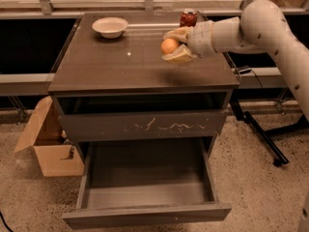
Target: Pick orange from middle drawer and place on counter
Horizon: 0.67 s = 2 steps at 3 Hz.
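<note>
The orange [169, 46] is sitting between the two fingers of the pincer [167, 46], which is pinching it from above and below. It is over the right rear part of the table [111, 66], just in front of the red soda can [188, 18]. The arm [260, 25] is reaching in from the right, so the fruit is riding ahead of the wrist, well apart from the white bowl [110, 26] at the left rear. It is clear of the surface. The middle drawer [145, 173] is standing pulled out and holding nothing, below the drawer front with pale scratches [159, 125]. By my reading, the pincer is bringing the fruit over bare table for setting down. Lowering and letting go gently are what is remaining, since a round fruit is liable to roll.
</note>
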Tool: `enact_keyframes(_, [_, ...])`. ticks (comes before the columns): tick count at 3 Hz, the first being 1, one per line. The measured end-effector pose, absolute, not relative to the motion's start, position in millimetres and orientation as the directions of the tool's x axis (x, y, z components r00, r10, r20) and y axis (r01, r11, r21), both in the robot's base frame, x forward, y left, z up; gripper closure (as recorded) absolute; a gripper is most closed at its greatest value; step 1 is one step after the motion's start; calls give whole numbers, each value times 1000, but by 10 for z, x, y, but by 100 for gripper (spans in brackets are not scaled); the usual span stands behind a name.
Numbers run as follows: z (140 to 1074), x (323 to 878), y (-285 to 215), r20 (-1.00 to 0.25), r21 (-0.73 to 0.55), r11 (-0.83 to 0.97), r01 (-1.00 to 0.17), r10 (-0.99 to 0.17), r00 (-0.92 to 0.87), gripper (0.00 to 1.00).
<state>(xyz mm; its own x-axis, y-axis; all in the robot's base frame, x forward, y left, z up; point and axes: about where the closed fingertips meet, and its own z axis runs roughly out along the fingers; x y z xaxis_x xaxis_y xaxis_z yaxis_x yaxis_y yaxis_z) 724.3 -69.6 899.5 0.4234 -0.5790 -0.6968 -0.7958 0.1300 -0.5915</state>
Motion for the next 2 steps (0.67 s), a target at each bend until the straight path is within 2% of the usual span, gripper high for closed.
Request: enact_keyframes(2, [8819,7677,-570,-751,-485,226,-845,-602,270,100])
